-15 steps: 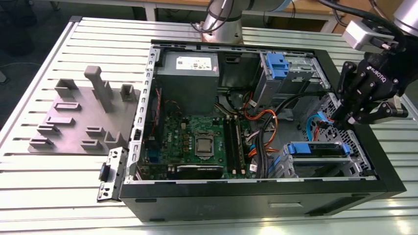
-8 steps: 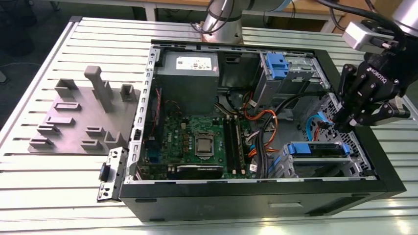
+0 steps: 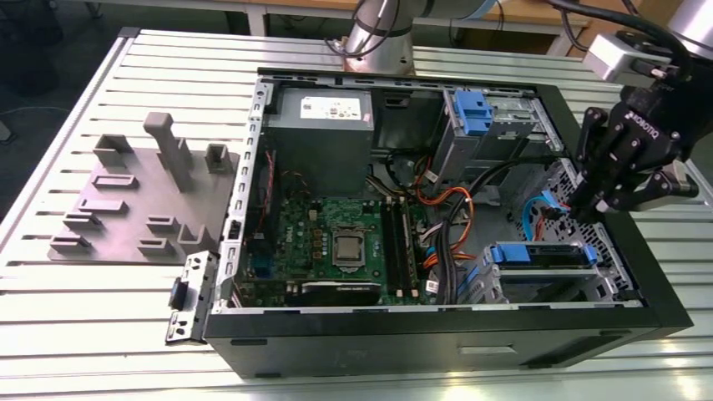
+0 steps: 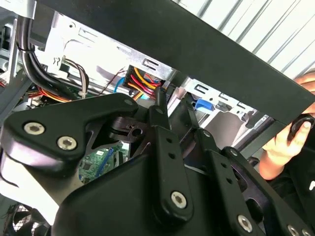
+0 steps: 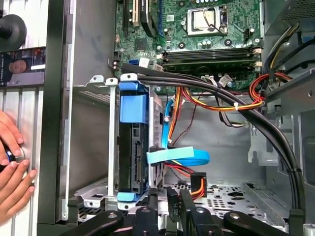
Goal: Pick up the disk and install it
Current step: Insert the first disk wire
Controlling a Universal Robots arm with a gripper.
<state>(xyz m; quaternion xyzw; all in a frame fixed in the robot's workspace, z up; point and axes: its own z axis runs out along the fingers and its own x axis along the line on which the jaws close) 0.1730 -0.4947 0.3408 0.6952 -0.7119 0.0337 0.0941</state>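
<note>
Claw of black matte metal, hung over the computer case at the exterior view's right, just above the drive cage; bolted linkages and rounded arms seen up close in the second wrist view. Partly open; cannot tell whether anything held.

Disk seated edge-on in the metal bay near the case's front corner, blue plastic frame around a dark flat body; in the first wrist view slotted between silver rails, with a smooth blue handle at one end. Thin blue ribbon cable looped just beside it, plus bundled orange, red and yellow wires.

Green circuit board flat in the middle of the case, square silver chip at its centre. Grey boxy power unit with a white sticker at the far end. Second blue plastic clip on the upper bay.

Grey moulded fixture with upright posts on the ribbed, slatted tabletop, right beside the case, at the exterior view's left.

Bare hands resting at the case's outer edge in the first wrist view.
</note>
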